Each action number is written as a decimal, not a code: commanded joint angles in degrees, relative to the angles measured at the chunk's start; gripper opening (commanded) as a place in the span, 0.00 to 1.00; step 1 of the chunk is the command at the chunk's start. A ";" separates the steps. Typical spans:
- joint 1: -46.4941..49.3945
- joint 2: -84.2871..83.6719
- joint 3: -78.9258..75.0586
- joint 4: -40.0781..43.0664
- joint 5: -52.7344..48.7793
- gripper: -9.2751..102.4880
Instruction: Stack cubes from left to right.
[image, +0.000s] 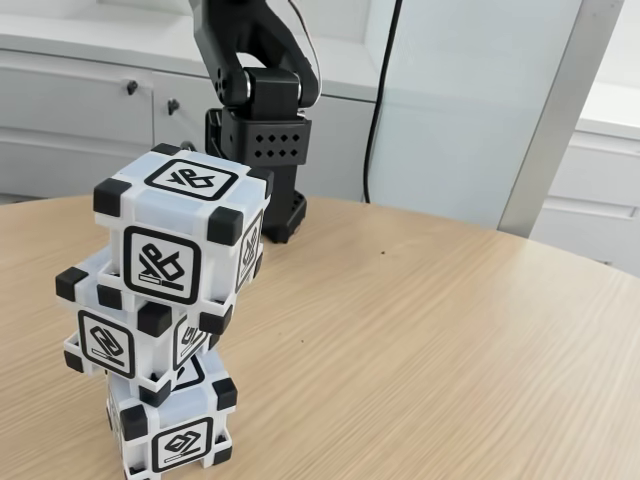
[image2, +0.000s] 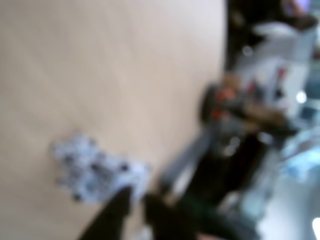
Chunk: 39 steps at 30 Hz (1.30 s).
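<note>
You have three cubes (image: 165, 320) stacked in a crooked tower at the near left of the wooden bench (image: 420, 340), the black arm base (image: 262, 160) standing behind them.

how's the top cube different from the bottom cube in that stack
In the fixed view the top cube shows whole, top face included; the bottom cube is cut off by the frame's lower edge. The top cube's symbol is a crossed, looping figure; the bottom cube's looks like a layered diamond. The top cube sits offset from the bottom one, overhanging. Both are white with black corner blocks and black-framed symbols.
</note>
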 joint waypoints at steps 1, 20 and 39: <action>-1.41 4.22 4.13 -1.76 -2.90 0.08; -1.93 28.39 50.10 -28.39 -0.53 0.08; -0.97 31.90 68.99 -29.36 -2.02 0.08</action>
